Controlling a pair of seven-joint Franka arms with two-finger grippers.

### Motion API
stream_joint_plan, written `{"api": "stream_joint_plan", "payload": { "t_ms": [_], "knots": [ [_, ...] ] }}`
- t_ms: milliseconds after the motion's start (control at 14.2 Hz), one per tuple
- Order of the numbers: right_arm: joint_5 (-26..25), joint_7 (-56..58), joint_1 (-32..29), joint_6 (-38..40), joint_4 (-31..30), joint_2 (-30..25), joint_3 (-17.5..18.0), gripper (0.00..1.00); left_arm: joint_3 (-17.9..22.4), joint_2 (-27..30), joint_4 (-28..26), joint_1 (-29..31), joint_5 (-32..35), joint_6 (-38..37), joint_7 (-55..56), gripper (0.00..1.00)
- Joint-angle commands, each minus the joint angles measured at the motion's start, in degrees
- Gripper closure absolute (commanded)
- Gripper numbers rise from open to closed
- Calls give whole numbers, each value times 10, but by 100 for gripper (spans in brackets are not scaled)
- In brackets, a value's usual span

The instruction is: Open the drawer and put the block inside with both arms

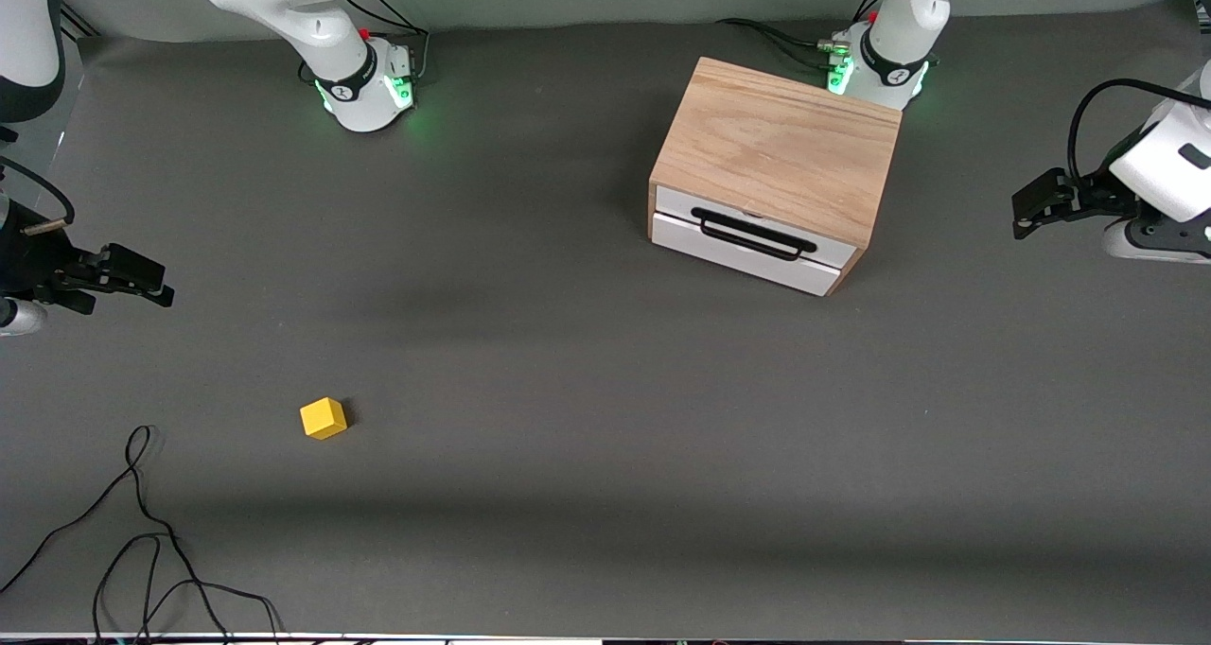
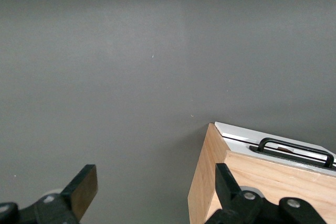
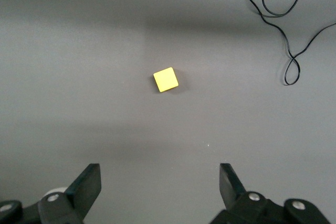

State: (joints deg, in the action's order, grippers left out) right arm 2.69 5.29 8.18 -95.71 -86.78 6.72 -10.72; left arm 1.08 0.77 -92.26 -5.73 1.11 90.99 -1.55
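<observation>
While a loose black cable (image 1: 142, 541) trails at the table's (image 1: 587, 494) near edge, the block (image 1: 324, 418) sits nearest the front camera, at eight o'clock from the oak box (image 1: 781, 144). Its drawer (image 1: 743, 240) is closed. Both grippers hang with fingers wide: right gripper (image 1: 156, 284) over its table end, left gripper (image 1: 1026, 212) at three o'clock from the box.

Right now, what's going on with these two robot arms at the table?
Nothing is being handled yet. The drawer in the wooden box is shut. The yellow block sits alone on the table, nearer the front camera and toward the right arm's end. The left gripper hangs open over the table beside the box. The right gripper hangs open over the table near the block. A loose black cable lies near the table's front edge.
</observation>
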Motion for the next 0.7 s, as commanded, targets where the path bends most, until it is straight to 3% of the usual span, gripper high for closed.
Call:
{"api": "stream_joint_plan", "payload": {
  "t_ms": [0,634],
  "knots": [
    [0,-6,1,-3,10,4,1,0,1,4,0,2,-6,3,-11,0],
    [-1,-7,11,-25,14,24,4,0,1,4,0,3,-6,2,-11,0]
  ]
}}
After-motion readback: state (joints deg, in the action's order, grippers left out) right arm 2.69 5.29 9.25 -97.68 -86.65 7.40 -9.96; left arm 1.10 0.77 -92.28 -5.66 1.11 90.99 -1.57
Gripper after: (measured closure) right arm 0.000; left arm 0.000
